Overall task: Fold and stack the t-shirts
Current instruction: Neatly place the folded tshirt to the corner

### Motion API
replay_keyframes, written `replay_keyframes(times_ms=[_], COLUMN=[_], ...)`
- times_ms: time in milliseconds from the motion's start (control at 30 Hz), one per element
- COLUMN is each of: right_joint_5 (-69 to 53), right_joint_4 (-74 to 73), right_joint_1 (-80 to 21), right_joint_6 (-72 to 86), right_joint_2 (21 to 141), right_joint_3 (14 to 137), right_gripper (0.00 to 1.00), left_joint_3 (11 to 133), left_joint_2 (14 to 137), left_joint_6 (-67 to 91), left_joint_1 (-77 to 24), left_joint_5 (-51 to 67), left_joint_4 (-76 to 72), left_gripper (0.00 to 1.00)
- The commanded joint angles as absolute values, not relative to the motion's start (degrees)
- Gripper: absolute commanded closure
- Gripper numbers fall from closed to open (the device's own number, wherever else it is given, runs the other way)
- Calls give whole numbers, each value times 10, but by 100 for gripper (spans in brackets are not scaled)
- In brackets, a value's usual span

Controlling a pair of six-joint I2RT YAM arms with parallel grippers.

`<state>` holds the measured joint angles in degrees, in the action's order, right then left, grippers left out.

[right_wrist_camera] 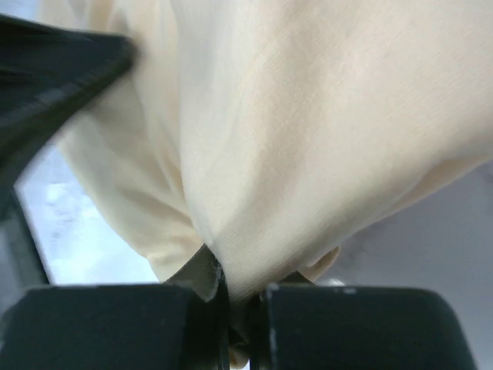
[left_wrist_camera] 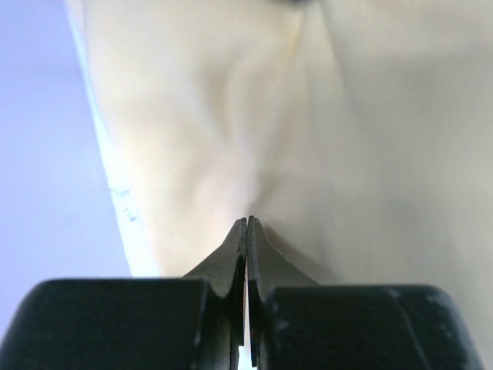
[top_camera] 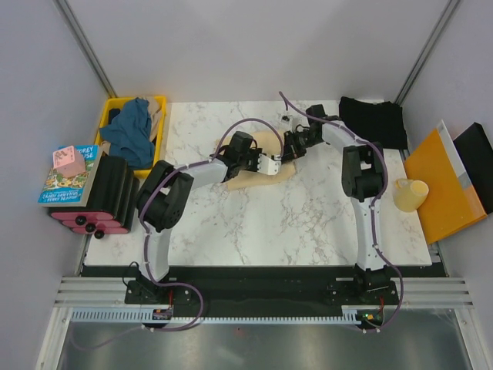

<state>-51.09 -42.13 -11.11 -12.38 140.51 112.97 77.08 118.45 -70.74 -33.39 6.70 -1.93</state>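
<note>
Cream t-shirt (top_camera: 263, 143) sits bunched at the middle of the marble table (top_camera: 308, 223), toward the far side, with both arms meeting over it. Left gripper (left_wrist_camera: 247, 223) has its jaws pressed fully together, nothing caught between the tips; the cream cloth lies beyond them in soft folds. Right gripper (right_wrist_camera: 231, 287) is also clamped down, with a thick fold of the same cream cloth squeezed between its fingers and draping above them. In the top view the two grippers are close together, the left one on the near-left part of the shirt and the right one just beyond it on the far-right part.

Black t-shirt (top_camera: 373, 121) lies flat at the far right corner of the table, well apart from the grippers. Teal-blue t-shirt (top_camera: 131, 132) is crumpled inside the yellow crate (top_camera: 159, 104) at the far left. Orange folder (top_camera: 441, 189) lies off the right edge of the table, and a book (top_camera: 63, 181) sits off the left edge, near the crate.
</note>
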Motion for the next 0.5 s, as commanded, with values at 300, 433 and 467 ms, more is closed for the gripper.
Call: replay_keyframes(times_ms=[300,433,467], right_joint_5=[-224,-172,-164], right_joint_4=[-505,-504,-504], right_joint_1=[-54,-50,-49], right_joint_6=[-330,-354,-359], right_joint_2=[1324,1321,1321], right_joint_3=[1257,1280,1284], right_gripper=[100,100,100], left_joint_3=[720,709,705], left_joint_2=[1080,1071,1068], left_joint_6=[-700,-702,-702], left_joint_1=[-318,-318,-318], left_joint_5=[13,11,11], left_joint_4=[-97,-105,-108], left_gripper=[98,98,98])
